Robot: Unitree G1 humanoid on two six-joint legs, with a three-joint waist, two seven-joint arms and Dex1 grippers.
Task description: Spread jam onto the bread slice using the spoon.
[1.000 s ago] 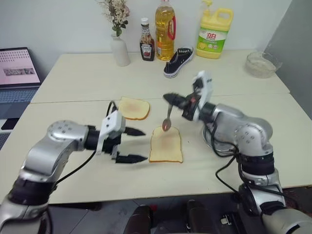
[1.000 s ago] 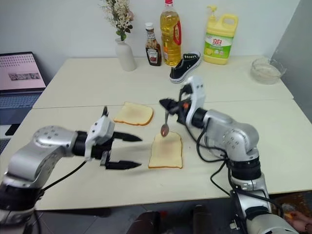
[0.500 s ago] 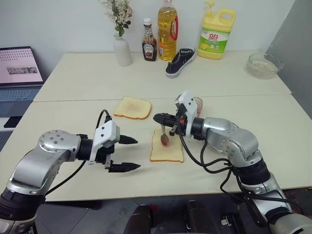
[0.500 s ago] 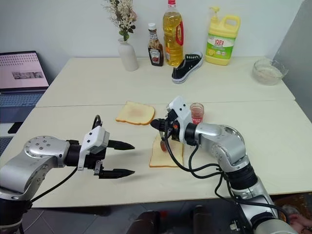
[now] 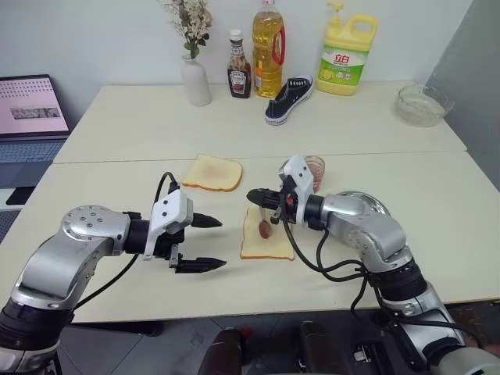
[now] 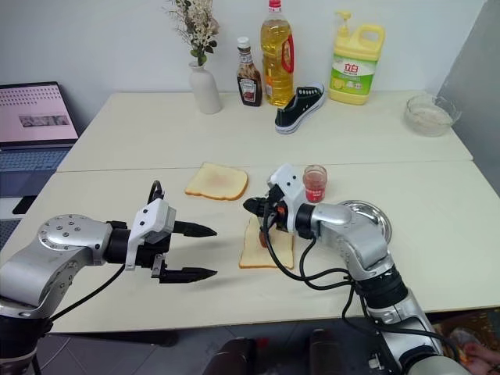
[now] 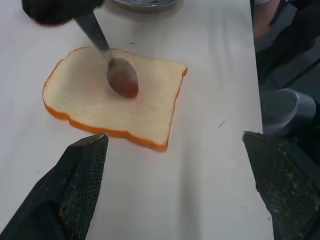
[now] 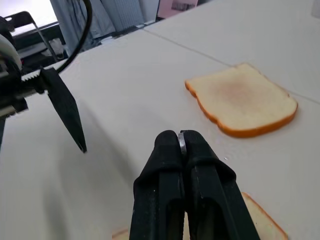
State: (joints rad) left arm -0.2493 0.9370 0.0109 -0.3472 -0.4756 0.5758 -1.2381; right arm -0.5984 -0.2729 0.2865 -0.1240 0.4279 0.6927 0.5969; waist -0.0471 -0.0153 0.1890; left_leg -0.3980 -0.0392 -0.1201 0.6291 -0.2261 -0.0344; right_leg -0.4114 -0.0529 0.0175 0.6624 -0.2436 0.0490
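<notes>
The pale tan, squarish bread slice [image 5: 266, 234] lies flat on the cream table [image 5: 117, 125] at the centre of the left eye view. On its upper half rests the bowl of the small, shiny silver metal spoon [image 7: 120, 77], coated with dark red jam; a second ago the bowl was held clear above the slice, so it has been brought down into contact. The spoon's handle is clamped between the closed black fingers of the right gripper [image 5: 258, 196], just above the slice. From this it is judged that spreading is beginning, with sideways strokes across the slice needed next. The small clear glass jar of jam [image 6: 315, 181] stands to the upper right of the slice, beside the round steel dish [image 6: 375, 216]. A yellower, more golden bread slice [image 5: 212, 173] lies to the upper left. The left gripper [image 5: 205, 243], at the left of centre, is spread wide and holds nothing.
</notes>
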